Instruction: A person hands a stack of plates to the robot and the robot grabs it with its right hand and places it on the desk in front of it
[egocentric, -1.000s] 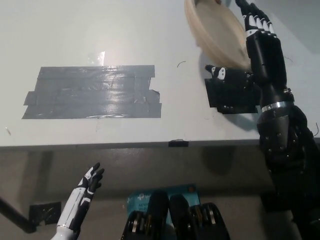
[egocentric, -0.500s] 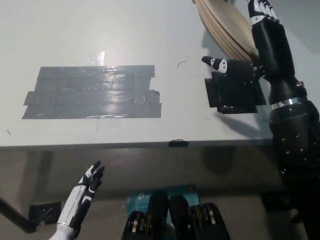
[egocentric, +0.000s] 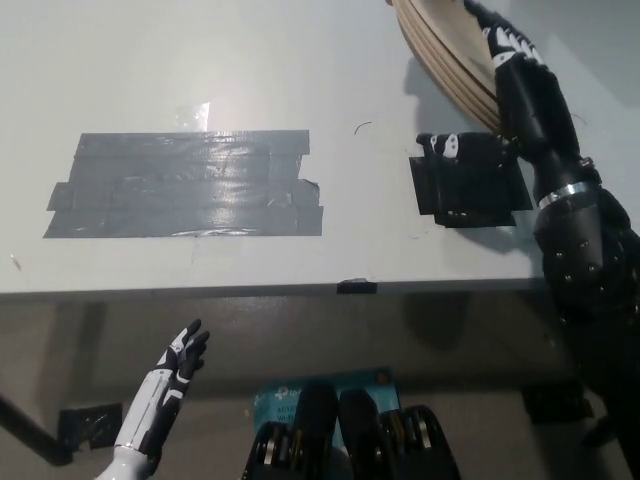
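Several thin, tan, round plates in a stack (egocentric: 440, 50) sit at the top right of the head view, tilted steeply on edge, with the upper part cut off by the frame. The stack is over the far right part of the pale grey desk (egocentric: 300, 60); whether its lower rim touches the surface cannot be told.

The black right hand (egocentric: 515, 100) is open beside the stack. Its fingers (egocentric: 503, 42) are stretched out straight along the right side and the thumb reaches under the lower edge.

Just below the thumb, a square patch of black tape (egocentric: 470, 190) lies flat on the desk. A wide patch of overlapping grey tape strips (egocentric: 185, 185) lies well apart, on the left half. A small black tape tab (egocentric: 357, 287) sits on the near desk edge.

The white left hand (egocentric: 172, 378) rests at lower left, below the desk edge, fingers spread, holding nothing.
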